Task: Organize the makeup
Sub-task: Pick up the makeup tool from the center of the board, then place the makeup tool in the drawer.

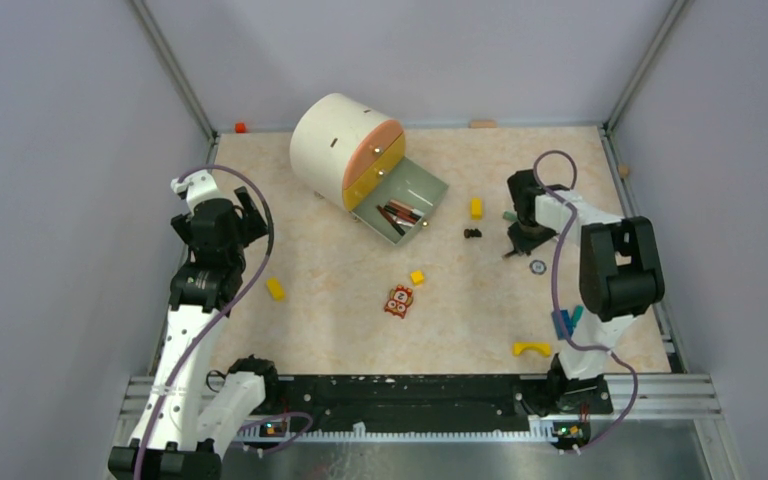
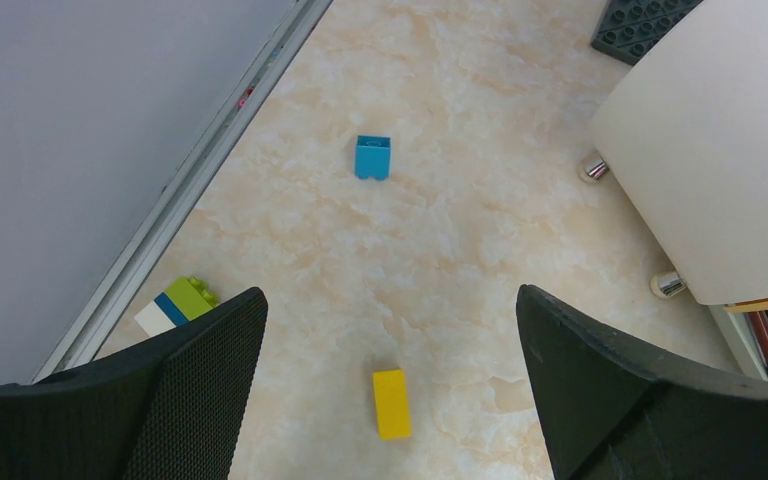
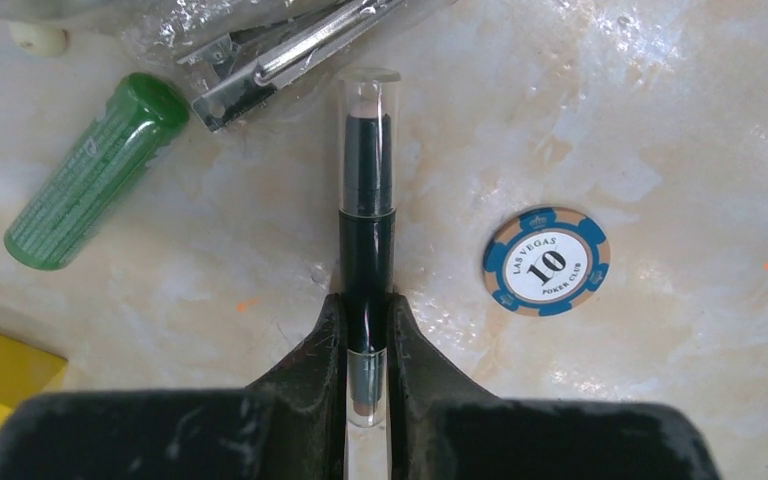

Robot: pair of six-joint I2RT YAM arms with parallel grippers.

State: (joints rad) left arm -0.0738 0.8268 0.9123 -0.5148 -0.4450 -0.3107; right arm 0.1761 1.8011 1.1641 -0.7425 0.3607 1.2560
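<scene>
2 grippers checked: found right gripper (image 3: 366, 305) clamped low on the black makeup stick (image 3: 366, 240) at frame centre, left gripper (image 2: 390, 300) spread wide, holding nothing. Judged stick light, stiff, slick, its clear caps fragile; favoured gripping the dark barrel, mid-length.

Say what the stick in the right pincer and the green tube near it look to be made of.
Makeup stick: likely plastic, a glossy black barrel with a see-through cap showing the tip inside. Green tube: probably plastic too, slightly satin, with printed pale lettering; metal cannot be ruled out.
</scene>
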